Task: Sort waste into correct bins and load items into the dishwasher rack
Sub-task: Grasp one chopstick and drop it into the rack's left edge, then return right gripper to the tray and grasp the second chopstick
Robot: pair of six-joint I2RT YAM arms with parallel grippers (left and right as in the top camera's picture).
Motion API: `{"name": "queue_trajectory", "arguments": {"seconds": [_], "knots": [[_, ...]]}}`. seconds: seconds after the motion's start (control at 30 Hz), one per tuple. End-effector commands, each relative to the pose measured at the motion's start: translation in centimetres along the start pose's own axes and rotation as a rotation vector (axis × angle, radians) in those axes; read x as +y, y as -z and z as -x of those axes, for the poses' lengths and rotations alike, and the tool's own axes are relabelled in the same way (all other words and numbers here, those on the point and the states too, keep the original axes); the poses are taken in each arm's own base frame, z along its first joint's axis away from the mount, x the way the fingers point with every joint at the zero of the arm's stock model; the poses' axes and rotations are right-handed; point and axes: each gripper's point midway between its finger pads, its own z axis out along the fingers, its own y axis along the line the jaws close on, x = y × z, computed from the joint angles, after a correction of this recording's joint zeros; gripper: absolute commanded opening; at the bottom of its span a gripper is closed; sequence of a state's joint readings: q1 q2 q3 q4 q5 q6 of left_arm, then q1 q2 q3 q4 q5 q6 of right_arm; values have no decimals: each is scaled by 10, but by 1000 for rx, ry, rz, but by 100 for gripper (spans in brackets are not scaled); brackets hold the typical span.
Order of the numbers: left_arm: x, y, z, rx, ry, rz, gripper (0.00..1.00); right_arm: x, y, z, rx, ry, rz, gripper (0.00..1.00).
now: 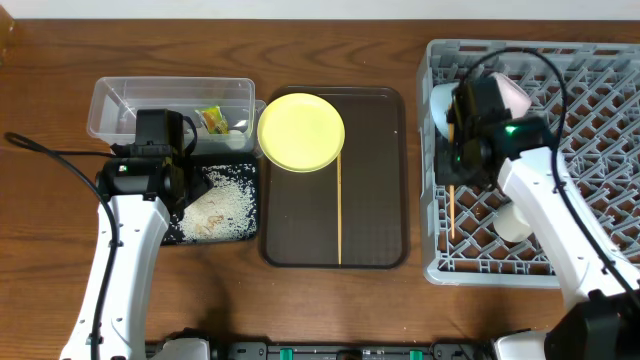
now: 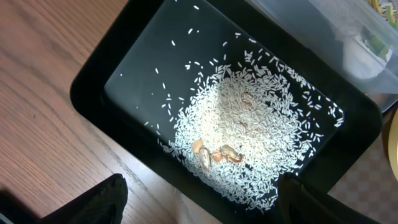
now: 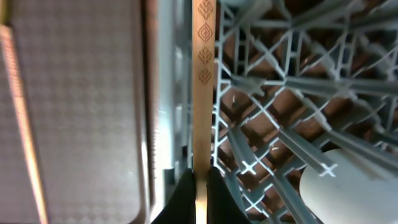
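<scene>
Two dark fingers of the right gripper (image 3: 200,180) are pinched tight on one wooden chopstick (image 3: 204,93), the jaws all but closed with only the stick's width between them. The stick runs straight away from the fingers, carved diamond marks showing near its far end. It lies inside the dishwasher rack (image 1: 600,120), along the wall nearest the brown serving tray (image 1: 375,200). Whether its tip touches the rack floor, can't tell.

A pale round vessel (image 3: 348,186) sits in the rack just past the stick, on the side away from the brown tray. A pale bowl (image 1: 438,105) stands at the rack's edge, by the tray's far right corner.

Over to the left gripper (image 2: 202,186): fingers spread wide, nothing between them, hanging above the black tray (image 2: 137,81), which lies just off the brown tray's left side. In it is a heap of white rice (image 2: 249,124), with a few tan scraps (image 2: 217,152) in the pile and stray grains scattered toward one corner.

Beyond that, off the brown tray's far left corner, is the clear tub (image 1: 120,100) with the green-and-orange wrapper (image 1: 212,119) inside.

On the brown tray itself, the yellow plate (image 1: 302,131) sits over the far left corner, and the second chopstick (image 1: 339,215) lies lengthwise down the middle.
</scene>
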State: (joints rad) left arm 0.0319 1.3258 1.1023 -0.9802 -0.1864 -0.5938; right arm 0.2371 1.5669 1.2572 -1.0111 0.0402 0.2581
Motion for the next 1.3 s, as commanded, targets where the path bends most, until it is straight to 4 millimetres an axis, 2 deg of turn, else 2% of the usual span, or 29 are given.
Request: {"name": "queue_trajectory", "arguments": {"seconds": [0.0, 0.17, 0.27, 0.47, 0.53, 0.7, 0.83, 1.0, 1.13, 1.27], "knots": [[0, 4, 5, -16, -5, -4, 80, -11, -17, -13, 36, -1, -30, 1], [0, 4, 5, -16, -5, -4, 80, -9, -25, -8, 4, -3, -21, 1], [0, 4, 5, -16, -5, -4, 80, -8, -25, -2, -23, -4, -15, 6], [0, 4, 5, -16, -5, -4, 80, -7, -23, 2, -35, -4, -12, 22], [0, 4, 5, -16, -5, -4, 80, -6, -20, 5, -44, -5, -9, 31], [0, 4, 5, -16, -5, -4, 80, 2, -7, 18, -93, -4, 31, 33], [0, 4, 5, -16, -5, -4, 80, 24, 8, 33, -148, 7, 143, 33], [0, 4, 5, -16, -5, -4, 80, 76, 22, 41, -200, 86, 333, 35], [0, 4, 5, -16, -5, -4, 80, 109, 21, 34, -209, 170, 360, 40], [0, 4, 5, -16, -5, -4, 80, 137, 5, 17, -171, 250, 343, 52]]}}
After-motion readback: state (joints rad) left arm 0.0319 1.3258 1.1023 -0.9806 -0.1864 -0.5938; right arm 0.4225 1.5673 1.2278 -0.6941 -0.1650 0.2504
